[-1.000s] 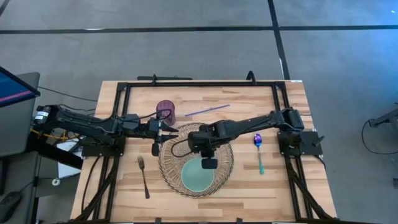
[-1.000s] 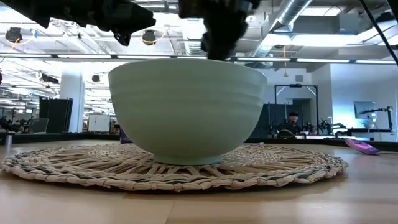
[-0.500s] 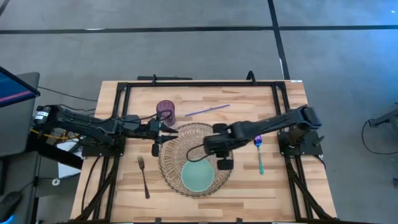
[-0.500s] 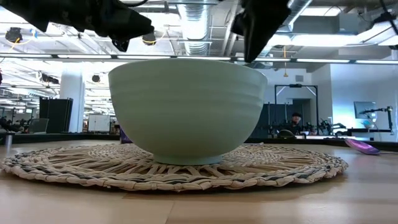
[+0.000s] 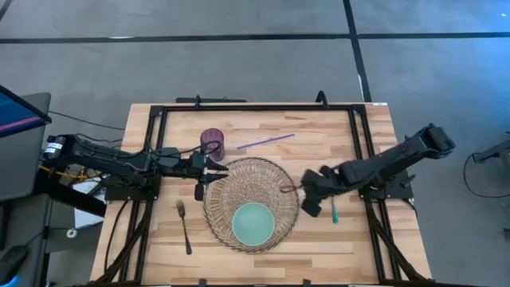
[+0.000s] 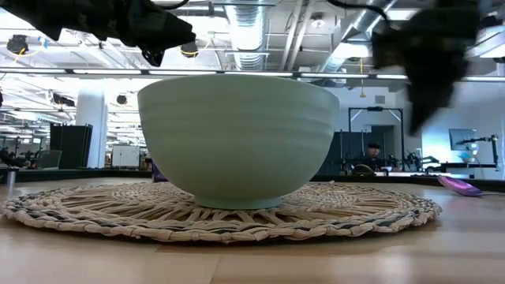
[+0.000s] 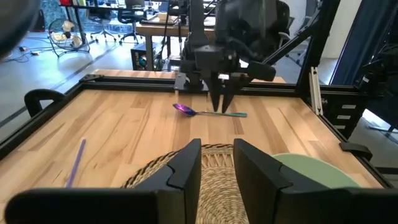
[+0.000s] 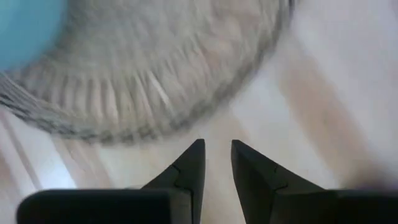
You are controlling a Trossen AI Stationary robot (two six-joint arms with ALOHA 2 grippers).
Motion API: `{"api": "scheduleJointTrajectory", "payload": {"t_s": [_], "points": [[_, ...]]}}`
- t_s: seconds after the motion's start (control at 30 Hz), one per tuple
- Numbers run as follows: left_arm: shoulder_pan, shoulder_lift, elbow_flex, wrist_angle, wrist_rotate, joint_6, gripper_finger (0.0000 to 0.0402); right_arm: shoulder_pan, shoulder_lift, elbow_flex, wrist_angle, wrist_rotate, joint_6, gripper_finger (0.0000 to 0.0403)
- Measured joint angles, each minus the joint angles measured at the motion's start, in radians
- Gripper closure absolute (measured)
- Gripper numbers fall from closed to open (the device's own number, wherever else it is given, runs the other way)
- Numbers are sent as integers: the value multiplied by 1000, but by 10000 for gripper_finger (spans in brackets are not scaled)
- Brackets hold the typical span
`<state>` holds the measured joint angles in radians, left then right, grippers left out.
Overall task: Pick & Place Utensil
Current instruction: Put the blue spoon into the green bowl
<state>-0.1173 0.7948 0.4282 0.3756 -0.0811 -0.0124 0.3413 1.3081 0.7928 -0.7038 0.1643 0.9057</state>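
Lying flat on the wood just right of the woven mat [image 5: 251, 204], the spoon [image 5: 333, 209], purple bowl and teal handle, looks like the utensil to be picked; in the left wrist view [image 7: 208, 112] it sits just past the mat's far edge. The right gripper [image 5: 312, 206] hangs between mat and spoon, close beside the handle, fingers parted by a narrow gap and holding nothing; it probably points down so it can close across the thin handle. The green bowl [image 5: 253, 223] sits on the mat's near part, likely the drop spot, though that is a guess. The left gripper [image 5: 201, 189] waits at the mat's left edge, slightly open, empty, out of the way. A fork [image 5: 184, 226] lies left of the mat, a purple cup [image 5: 212, 143] beyond the mat's far-left edge, a purple straw [image 5: 265, 141] beyond its far edge. Versus a second ago: the right gripper was over the mat above the bowl, then at the mat's right part, now off the mat beside the spoon. Left arm, spoon, bowl unchanged.
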Motion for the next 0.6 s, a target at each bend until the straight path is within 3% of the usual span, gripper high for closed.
{"api": "scheduleJointTrajectory", "payload": {"t_s": [0.27,0.6], "points": [[0,0,0,0,0,0,307,116,-31,-149,-3,77,404,331],[0,0,0,0,0,0,307,239,7,-161,-97,105,635,331]]}}
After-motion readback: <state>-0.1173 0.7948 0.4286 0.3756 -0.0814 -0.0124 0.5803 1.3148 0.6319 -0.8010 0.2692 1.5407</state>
